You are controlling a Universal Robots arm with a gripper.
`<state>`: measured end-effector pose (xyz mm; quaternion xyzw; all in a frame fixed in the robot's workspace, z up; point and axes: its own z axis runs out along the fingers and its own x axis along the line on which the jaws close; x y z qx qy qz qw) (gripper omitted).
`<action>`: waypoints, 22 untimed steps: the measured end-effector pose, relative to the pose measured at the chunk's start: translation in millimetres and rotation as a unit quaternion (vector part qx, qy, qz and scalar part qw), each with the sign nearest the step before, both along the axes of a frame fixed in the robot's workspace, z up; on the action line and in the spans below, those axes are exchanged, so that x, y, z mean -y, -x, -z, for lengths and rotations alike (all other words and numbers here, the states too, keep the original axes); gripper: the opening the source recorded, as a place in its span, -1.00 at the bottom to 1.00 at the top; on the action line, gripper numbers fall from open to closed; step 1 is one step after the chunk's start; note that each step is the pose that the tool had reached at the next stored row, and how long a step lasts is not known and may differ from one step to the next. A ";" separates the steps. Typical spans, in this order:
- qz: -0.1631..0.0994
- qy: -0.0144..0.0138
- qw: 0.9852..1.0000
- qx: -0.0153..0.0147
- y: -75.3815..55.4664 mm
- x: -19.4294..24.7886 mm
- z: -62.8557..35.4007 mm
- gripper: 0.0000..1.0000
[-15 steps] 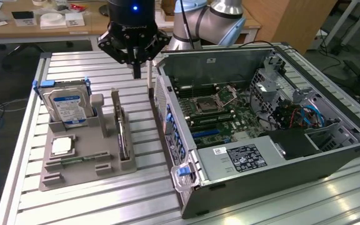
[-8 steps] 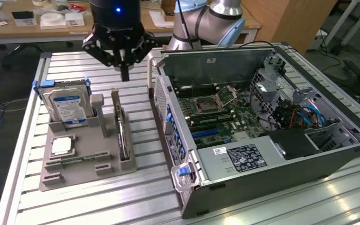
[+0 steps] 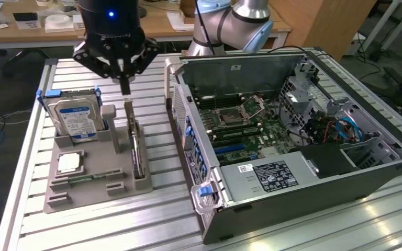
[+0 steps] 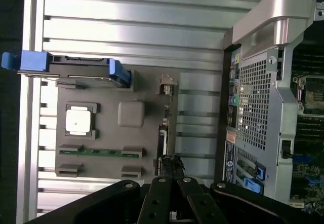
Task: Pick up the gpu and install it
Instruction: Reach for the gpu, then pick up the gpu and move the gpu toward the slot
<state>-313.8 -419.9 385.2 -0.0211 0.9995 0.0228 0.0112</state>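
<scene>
The gpu (image 3: 136,150) is a thin dark card standing on its long edge in a slot of the grey holder (image 3: 100,157) on the table. My gripper (image 3: 125,88) hangs above the card's far end, shut, with nothing between its fingers. In the wrist view the gpu (image 4: 167,117) appears edge-on, running away from my closed gripper (image 4: 170,167). To the exterior view's right the open PC case (image 3: 368,172) lies on its side, with its motherboard (image 3: 246,128) exposed.
The same holder (image 4: 147,143) carries an upright silver hard drive (image 3: 75,116) with blue rails (image 4: 116,71), a square CPU chip (image 3: 69,163) (image 4: 78,121) and a RAM stick (image 4: 98,152). Behind the ridged aluminium table (image 3: 117,225) stands the arm's base (image 3: 229,26).
</scene>
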 end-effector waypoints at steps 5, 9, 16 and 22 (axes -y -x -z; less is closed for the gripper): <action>-0.001 0.000 1.000 0.000 11.9 2.0 0.5 -0.79; -0.001 0.000 1.000 0.000 12.0 2.0 0.5 -0.79; -0.001 0.000 1.000 0.000 12.0 2.0 0.5 -0.79; -0.001 0.000 1.000 0.000 12.0 2.0 0.5 -0.66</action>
